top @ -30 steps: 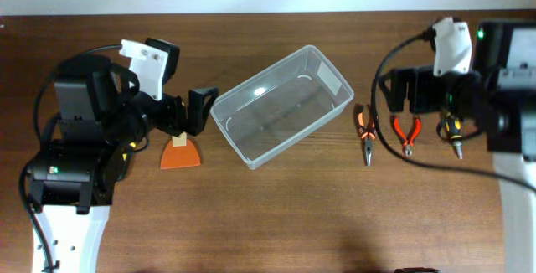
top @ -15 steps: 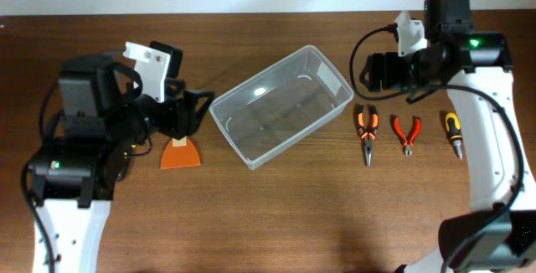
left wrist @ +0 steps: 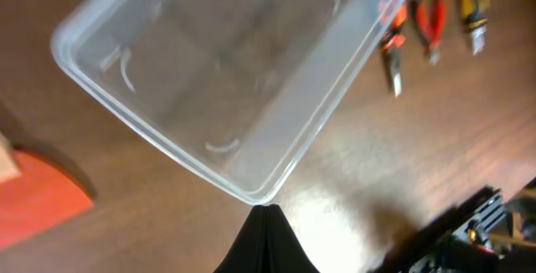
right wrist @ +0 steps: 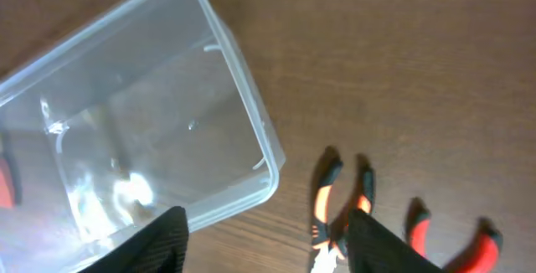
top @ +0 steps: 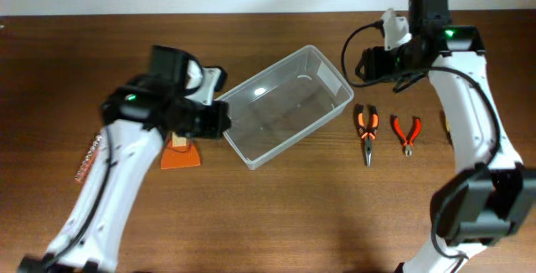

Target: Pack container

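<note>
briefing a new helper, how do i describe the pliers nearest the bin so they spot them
On the brown table, find the big clear container. Past its end on the robot's right lie two orange-handled pliers; you want the pair nearer the container, longer and slimmer with a narrow pointed nose, unlike its shorter, splayed neighbour.
</note>
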Robot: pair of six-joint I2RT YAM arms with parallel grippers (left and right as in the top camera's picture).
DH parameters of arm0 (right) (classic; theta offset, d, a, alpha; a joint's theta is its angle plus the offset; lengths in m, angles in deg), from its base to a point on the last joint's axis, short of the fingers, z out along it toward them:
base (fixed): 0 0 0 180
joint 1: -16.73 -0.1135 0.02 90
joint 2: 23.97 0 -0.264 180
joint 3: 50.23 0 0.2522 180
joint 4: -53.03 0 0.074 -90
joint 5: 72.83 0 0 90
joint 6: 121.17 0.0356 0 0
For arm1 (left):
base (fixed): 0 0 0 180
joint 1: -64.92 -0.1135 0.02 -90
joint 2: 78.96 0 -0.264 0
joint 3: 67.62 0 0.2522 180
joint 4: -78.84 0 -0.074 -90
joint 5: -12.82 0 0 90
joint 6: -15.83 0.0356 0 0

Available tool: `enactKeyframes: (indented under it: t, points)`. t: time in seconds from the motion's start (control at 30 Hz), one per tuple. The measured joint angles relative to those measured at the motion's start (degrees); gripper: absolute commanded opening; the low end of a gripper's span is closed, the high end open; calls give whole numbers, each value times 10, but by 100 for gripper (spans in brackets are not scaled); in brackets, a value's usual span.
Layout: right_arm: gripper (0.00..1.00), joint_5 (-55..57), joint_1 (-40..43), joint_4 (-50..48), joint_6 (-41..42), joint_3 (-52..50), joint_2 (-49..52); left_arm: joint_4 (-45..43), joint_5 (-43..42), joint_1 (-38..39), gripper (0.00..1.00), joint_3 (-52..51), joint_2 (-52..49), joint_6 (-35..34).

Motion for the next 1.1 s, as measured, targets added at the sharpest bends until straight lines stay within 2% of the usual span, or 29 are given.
enactKeyframes:
  t: [0.1, 0.27, 0.43, 0.53, 0.67, 0.83, 1.1]
  points:
    - [64, -16, -2, 0, 3, 0, 26, 1, 27, 30, 2, 0, -27, -23]
    - [63, -29, -12, 2, -5, 0, 50, 18, 89, 70, 2, 0, -43, -69]
    - [47, -35, -24, 1, -10, 0, 61, 44, 111, 98, 2, 0, -43, -89]
    - [32, -37, -29, 1, -11, 0, 64, 44, 115, 132, 2, -7, -43, -95]
    - [4, -38, -36, 0, -16, 0, 65, 23, 135, 186, 2, -38, -43, -97]
    - [4, -47, -38, 9, -10, 0, 66, -20, 159, 207, 2, -70, -43, -97]
    - [4, -50, -56, 11, -10, 0, 68, -140, 180, 207, 2, -147, -43, -99]
